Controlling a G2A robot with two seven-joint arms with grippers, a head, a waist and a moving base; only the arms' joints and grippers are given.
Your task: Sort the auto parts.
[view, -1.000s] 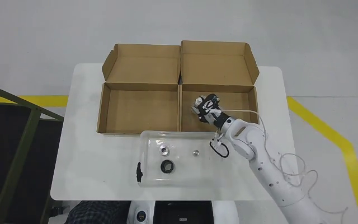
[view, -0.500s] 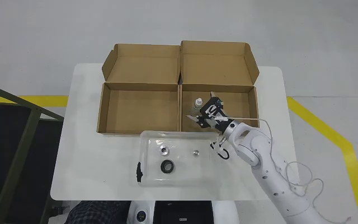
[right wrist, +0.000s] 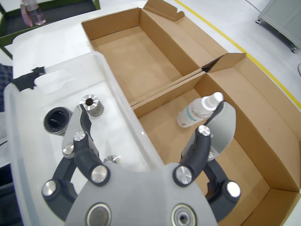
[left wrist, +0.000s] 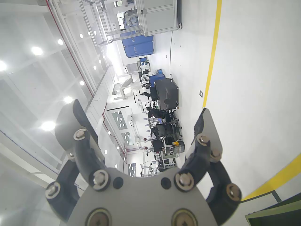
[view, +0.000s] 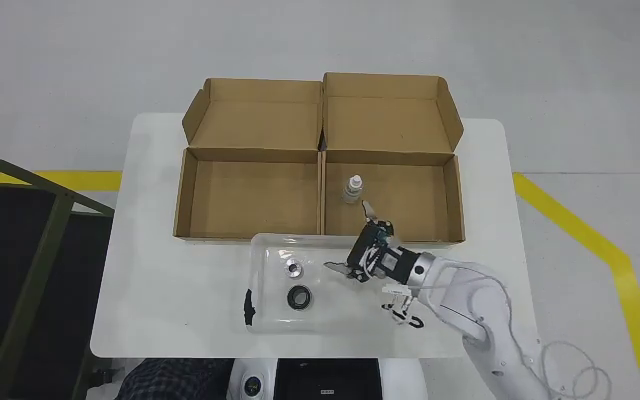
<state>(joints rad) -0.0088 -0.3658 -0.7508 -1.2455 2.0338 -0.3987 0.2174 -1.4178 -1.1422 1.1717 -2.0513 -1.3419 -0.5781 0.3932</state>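
A small white spray bottle (view: pixel 352 188) (right wrist: pixel 194 114) stands in the right cardboard box (view: pixel 425 200) (right wrist: pixel 247 128), near the wall it shares with the left box. My right gripper (view: pixel 347 238) (right wrist: pixel 151 109) hangs open and empty above the seam between that box and the clear plastic bin (view: pixel 262 245) (right wrist: pixel 112 71). In the bin lie a slotted metal collet (view: pixel 291 268) (right wrist: pixel 92 104), a black ring-shaped part (view: pixel 299 297) (right wrist: pixel 57 121) and a small metal piece (right wrist: pixel 112 159) under the gripper. My left gripper (left wrist: pixel 140 108) is open, holds nothing and points out into the room.
The left cardboard box (view: pixel 247 195) (right wrist: pixel 138 57) holds nothing. Both boxes have their lids folded back at the far side. A black tab (view: pixel 247 306) sticks to the bin's left end. Bare white table (view: pixel 150 260) lies left of the bin.
The right gripper let go of the spray bottle in the right box, opened, and drew back toward the near side over the bin's edge. The bottle stays in the box.
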